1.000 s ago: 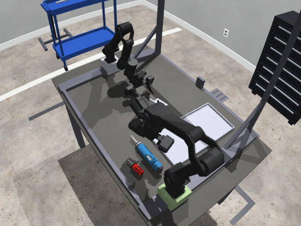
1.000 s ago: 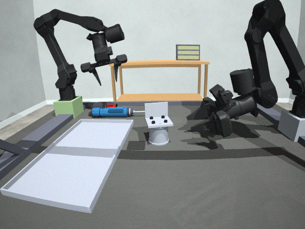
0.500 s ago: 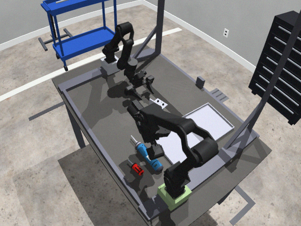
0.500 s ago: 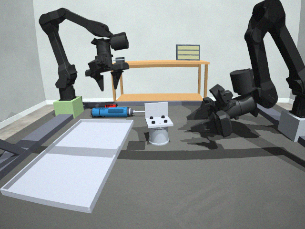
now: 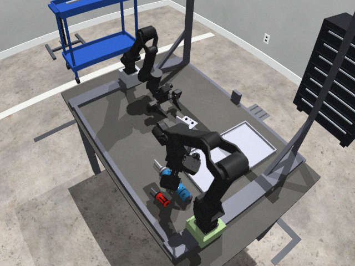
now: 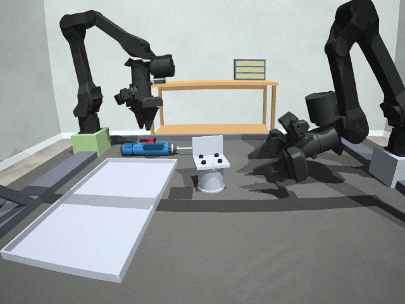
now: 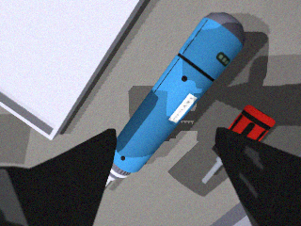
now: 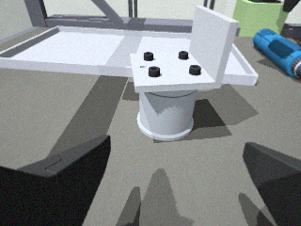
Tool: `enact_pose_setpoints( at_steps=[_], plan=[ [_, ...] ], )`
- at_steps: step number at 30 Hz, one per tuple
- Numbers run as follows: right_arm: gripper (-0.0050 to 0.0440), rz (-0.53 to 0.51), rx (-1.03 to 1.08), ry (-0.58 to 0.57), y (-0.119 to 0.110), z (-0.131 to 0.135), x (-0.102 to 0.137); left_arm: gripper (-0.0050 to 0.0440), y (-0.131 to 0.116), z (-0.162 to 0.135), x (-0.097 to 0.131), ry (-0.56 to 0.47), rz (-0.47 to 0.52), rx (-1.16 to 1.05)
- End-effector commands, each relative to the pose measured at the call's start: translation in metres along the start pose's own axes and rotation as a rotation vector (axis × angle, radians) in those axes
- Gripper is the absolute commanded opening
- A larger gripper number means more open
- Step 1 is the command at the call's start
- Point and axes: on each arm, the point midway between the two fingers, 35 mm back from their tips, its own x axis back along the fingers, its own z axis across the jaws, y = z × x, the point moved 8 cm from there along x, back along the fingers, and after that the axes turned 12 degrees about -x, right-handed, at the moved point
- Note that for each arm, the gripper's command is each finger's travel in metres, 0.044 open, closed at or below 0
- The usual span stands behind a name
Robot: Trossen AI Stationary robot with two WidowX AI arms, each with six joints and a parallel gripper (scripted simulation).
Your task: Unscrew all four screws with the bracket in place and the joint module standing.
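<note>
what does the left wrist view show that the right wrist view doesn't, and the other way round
Only the left wrist view: a red-handled screwdriver and a white label on the blue barrel.

Only the right wrist view: the upright joint module, its bracket, four black screws and the green base block.

Both: the electric screwdriver and the white tray.

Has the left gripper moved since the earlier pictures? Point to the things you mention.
Yes: in the exterior view, the left gripper [image 5: 172,179] [image 6: 145,128] [image 7: 166,135] has come down, closer above the electric screwdriver [image 5: 183,193] [image 6: 147,149] [image 7: 162,110] [image 8: 277,51], which hasn't shifted.
</note>
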Motion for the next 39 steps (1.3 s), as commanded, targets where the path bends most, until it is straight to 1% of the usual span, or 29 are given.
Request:
enact_pose_setpoints(
  at_steps=[1,6,8,13,16,17,19,22,23,25,28,30,32,36,39],
  plan=[
    [0.0385,-0.025,0.000,0.008,0.006,0.003,-0.001,0.0305,0.000,0.004,-0.009,-0.028,0.003,-0.221],
    [0.0385,-0.025,0.000,0.008,0.006,0.003,-0.001,0.0305,0.002,0.007,-0.020,-0.070,-0.002,-0.454],
    [0.0385,-0.025,0.000,0.008,0.006,0.003,-0.001,0.0305,0.002,0.007,-0.020,-0.070,-0.002,-0.454],
    [0.0385,-0.025,0.000,0.008,0.006,0.003,-0.001,0.0305,0.003,0.008,-0.028,-0.097,-0.005,-0.606],
    [0.0385,-0.025,0.000,0.008,0.006,0.003,-0.001,0.0305,0.003,0.008,-0.032,-0.102,-0.006,-0.634],
    [0.0385,-0.025,0.000,0.008,0.006,0.003,-0.001,0.0298,0.003,0.008,-0.033,-0.102,-0.006,-0.634],
    [0.0385,-0.025,0.000,0.008,0.006,0.003,-0.001,0.0288,0.003,0.007,-0.043,-0.100,-0.006,-0.633],
    [0.0385,-0.028,-0.001,0.009,0.003,0.003,-0.010,0.0274,0.002,0.006,-0.059,-0.099,-0.007,-0.632],
    [0.0385,-0.033,-0.001,0.011,0.003,0.003,-0.015,0.0270,0.002,0.006,-0.061,-0.099,-0.007,-0.632],
    [0.0385,-0.033,-0.001,0.011,0.003,0.003,-0.015,0.0270,0.002,0.006,-0.061,-0.099,-0.007,-0.632],
    [0.0385,-0.045,0.000,0.013,0.003,0.003,-0.034,0.0251,0.002,0.005,-0.065,-0.099,-0.007,-0.630],
    [0.0385,-0.047,0.000,0.013,0.003,0.003,-0.046,0.0241,-0.002,0.008,-0.067,-0.097,0.003,-0.630],
    [0.0385,-0.049,0.000,0.014,0.004,0.003,-0.058,0.0227,0.000,0.006,-0.071,-0.099,-0.006,-0.629],
    [0.0385,-0.050,0.000,0.014,0.006,0.004,-0.082,0.0204,-0.001,0.007,-0.070,-0.098,-0.001,-0.629],
    [0.0385,-0.050,0.000,0.014,0.006,0.004,-0.094,0.0184,-0.001,0.007,-0.068,-0.096,0.007,-0.630]
  ],
)
